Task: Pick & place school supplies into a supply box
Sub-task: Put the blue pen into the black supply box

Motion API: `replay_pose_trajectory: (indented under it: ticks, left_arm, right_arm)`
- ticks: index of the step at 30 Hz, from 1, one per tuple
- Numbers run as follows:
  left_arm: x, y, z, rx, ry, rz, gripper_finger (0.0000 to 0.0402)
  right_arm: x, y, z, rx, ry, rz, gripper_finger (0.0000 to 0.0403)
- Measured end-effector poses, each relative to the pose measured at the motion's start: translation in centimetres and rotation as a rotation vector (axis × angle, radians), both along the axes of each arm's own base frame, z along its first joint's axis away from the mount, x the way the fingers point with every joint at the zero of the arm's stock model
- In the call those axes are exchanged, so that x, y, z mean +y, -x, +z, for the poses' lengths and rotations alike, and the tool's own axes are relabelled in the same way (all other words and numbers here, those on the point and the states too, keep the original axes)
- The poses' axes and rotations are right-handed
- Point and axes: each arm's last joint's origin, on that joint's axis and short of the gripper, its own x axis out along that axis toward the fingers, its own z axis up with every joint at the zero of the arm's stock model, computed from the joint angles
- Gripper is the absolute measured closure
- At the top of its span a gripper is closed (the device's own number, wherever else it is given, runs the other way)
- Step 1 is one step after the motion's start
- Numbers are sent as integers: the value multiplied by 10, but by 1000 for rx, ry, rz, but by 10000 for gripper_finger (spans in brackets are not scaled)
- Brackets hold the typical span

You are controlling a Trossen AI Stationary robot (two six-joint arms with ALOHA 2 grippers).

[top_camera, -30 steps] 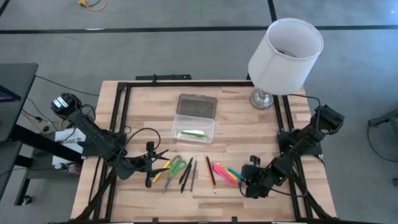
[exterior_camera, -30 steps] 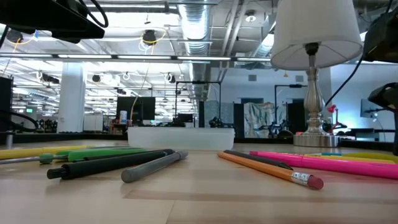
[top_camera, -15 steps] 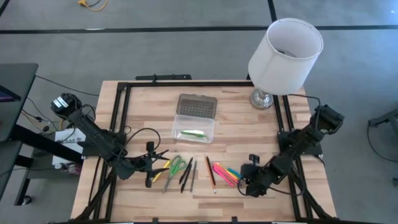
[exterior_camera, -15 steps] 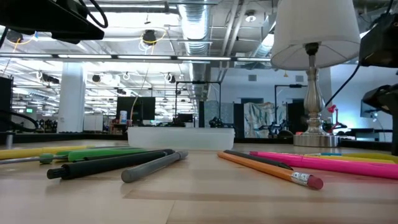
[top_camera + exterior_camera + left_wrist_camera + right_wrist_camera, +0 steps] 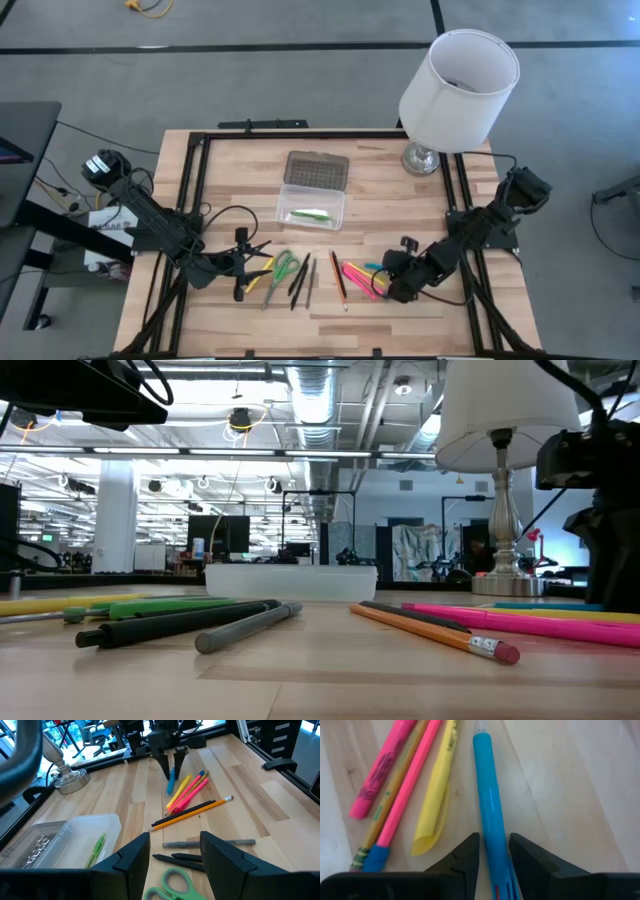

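Since the earlier frames, the right gripper (image 5: 388, 283) has shifted forward over the coloured pens; its fingers (image 5: 465, 857) now straddle the blue pen (image 5: 490, 815), slightly parted, not visibly clamped. Yellow highlighter (image 5: 437, 795) and pink pens (image 5: 405, 790) lie just beside it. Left gripper (image 5: 243, 265) waits, jaws partly open, near the green scissors (image 5: 284, 267). Supply box (image 5: 311, 205), lid open, sits farther back at centre, holding one green pen (image 5: 310, 214).
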Motion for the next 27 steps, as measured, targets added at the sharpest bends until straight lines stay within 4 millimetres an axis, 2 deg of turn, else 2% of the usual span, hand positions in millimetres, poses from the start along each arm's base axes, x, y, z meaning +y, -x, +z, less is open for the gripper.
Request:
replay_pose_trajectory:
  ticks: [8, 15, 19, 27]
  left_arm:
    - [0, 0, -1, 9, 1, 3, 233]
    - [0, 0, -1, 10, 1, 4, 233]
    - [0, 0, -1, 10, 1, 4, 233]
    - [0, 0, -1, 11, 1, 3, 233]
  right_arm:
    - [-6, -6, 0, 6, 15, 73, 295]
    - [-11, -11, 0, -5, 14, 64, 295]
    - [-14, -14, 0, -13, 11, 41, 295]
    - [-29, -19, 0, -13, -6, -115, 295]
